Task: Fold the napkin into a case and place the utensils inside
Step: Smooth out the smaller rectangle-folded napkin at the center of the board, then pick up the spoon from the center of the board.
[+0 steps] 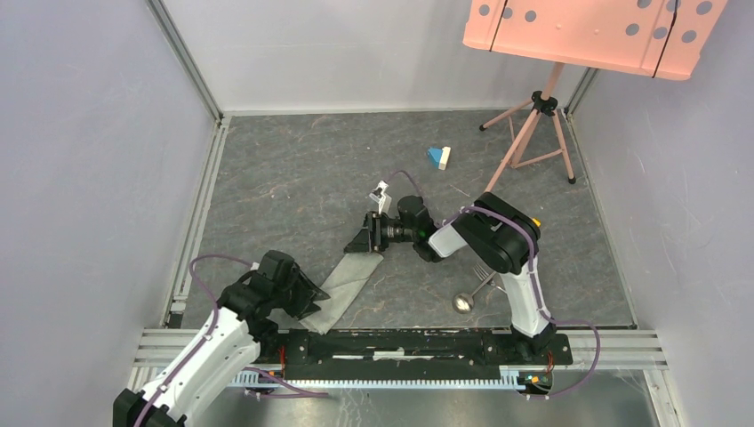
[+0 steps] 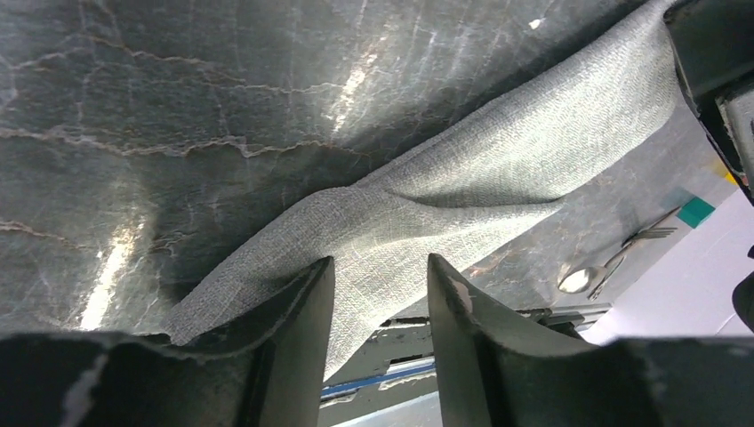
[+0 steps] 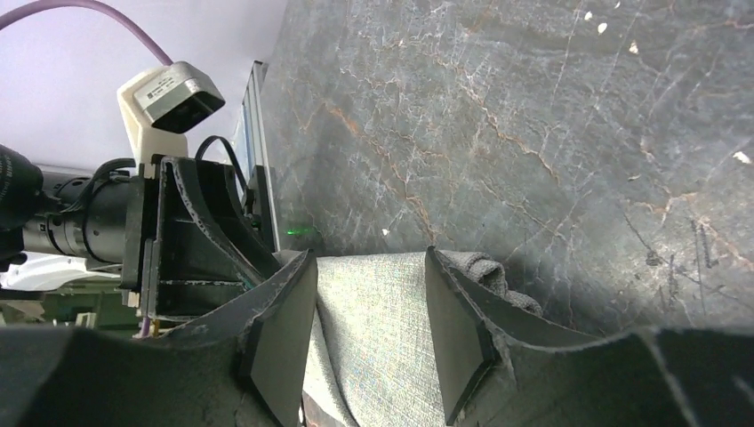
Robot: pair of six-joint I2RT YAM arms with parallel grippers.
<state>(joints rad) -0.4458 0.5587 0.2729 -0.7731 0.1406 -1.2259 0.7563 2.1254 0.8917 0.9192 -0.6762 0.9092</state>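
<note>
The light grey napkin (image 1: 348, 283) lies as a narrow folded strip running diagonally from the near rail toward the table's middle. My left gripper (image 1: 300, 295) is open over its near end; in the left wrist view (image 2: 381, 263) the cloth (image 2: 498, 169) lies between and beyond the spread fingers. My right gripper (image 1: 363, 238) is open at the far end; in the right wrist view (image 3: 369, 256) the cloth (image 3: 373, 338) fills the gap between the fingers, with a bunched edge (image 3: 485, 267) outside the right finger. The silver spoon (image 1: 462, 302) and fork (image 1: 483, 274) lie right of the napkin by the right arm.
Small blue and white blocks (image 1: 438, 157) lie at the back. A tripod (image 1: 533, 124) with a pink board stands at the back right. The metal rail (image 1: 427, 342) runs along the near edge. The left arm's wrist and its camera (image 3: 169, 98) show at the left.
</note>
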